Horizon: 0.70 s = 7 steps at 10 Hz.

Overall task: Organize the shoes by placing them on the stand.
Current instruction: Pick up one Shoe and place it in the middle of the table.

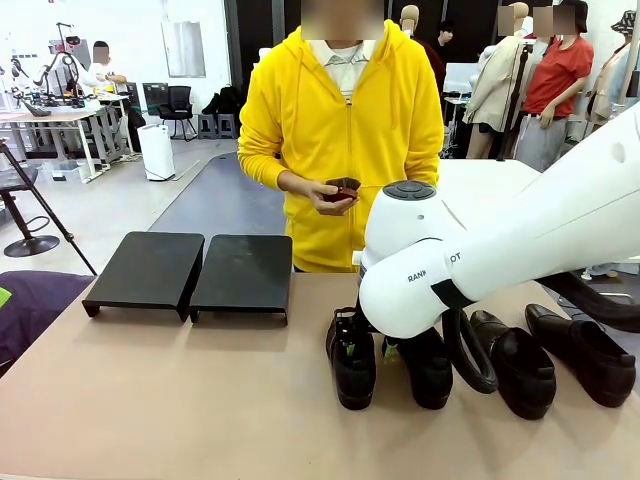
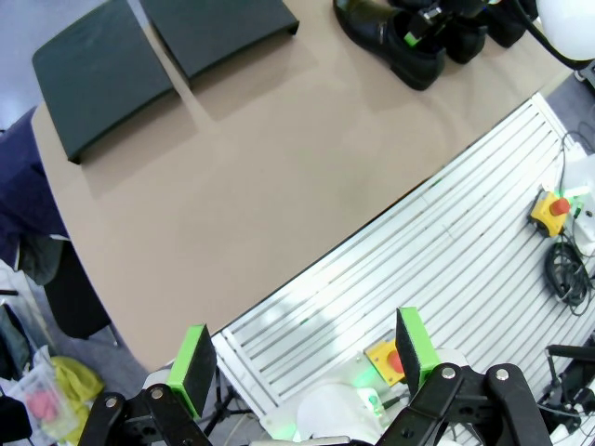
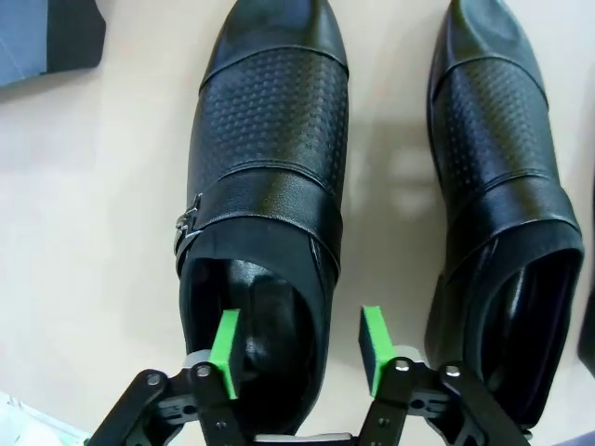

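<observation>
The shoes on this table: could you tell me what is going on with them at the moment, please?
The right gripper is down on the leftmost shoe, one pad inside its opening, one outside its side wall, not yet clamped. The other three shoes stand beside it in a row. The stand holds no shoes yet. The left gripper hangs open above the near edge of the table, empty. The person opposite holds a small dark object.

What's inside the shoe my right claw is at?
Inside the leftmost shoe, one green pad of the right claw sits in the opening; the other is outside its wall. Dark lining shows; the toe end hides under the upper.
</observation>
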Each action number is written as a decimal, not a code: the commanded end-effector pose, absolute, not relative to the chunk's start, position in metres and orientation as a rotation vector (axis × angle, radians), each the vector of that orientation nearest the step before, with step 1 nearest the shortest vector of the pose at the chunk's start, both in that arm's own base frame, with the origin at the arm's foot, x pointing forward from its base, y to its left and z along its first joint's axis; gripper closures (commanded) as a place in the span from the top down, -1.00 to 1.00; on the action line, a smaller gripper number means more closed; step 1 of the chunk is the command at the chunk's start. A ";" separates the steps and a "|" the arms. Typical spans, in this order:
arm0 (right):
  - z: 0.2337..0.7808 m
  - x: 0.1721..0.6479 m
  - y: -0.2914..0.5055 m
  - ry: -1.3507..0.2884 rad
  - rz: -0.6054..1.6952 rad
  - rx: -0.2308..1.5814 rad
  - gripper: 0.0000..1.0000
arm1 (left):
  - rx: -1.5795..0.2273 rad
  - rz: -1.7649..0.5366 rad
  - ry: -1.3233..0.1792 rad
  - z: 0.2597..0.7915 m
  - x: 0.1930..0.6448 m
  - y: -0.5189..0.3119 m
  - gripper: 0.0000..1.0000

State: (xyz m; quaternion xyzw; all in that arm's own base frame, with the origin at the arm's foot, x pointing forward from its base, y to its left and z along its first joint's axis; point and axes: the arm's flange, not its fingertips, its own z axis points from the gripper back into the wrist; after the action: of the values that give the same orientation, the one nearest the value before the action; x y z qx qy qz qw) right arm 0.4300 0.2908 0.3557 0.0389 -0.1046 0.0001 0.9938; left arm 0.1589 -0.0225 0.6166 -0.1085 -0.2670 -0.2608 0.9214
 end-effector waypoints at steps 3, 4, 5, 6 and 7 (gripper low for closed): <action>0.356 0.435 0.303 -0.201 -0.013 0.048 -1.00 | -0.220 -0.545 -0.546 0.616 0.156 -0.021 1.00; 0.355 0.434 0.304 -0.204 -0.011 0.042 -1.00 | -0.220 -0.545 -0.546 0.616 0.156 -0.021 1.00; 0.355 0.434 0.304 -0.203 -0.009 0.046 -1.00 | -0.220 -0.545 -0.546 0.616 0.156 -0.021 1.00; 0.357 0.432 0.304 -0.207 -0.010 0.047 -1.00 | -0.220 -0.545 -0.546 0.616 0.156 -0.021 1.00; 0.361 0.431 0.302 -0.212 -0.012 0.046 -1.00 | -0.220 -0.545 -0.546 0.616 0.156 -0.021 1.00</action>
State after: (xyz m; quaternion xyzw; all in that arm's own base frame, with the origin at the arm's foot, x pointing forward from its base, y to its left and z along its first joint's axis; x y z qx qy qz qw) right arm 0.4300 0.2916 0.3570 0.0327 -0.0976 0.0009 0.9947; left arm 0.1589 -0.0225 0.6166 -0.1085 -0.2670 -0.2608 0.9214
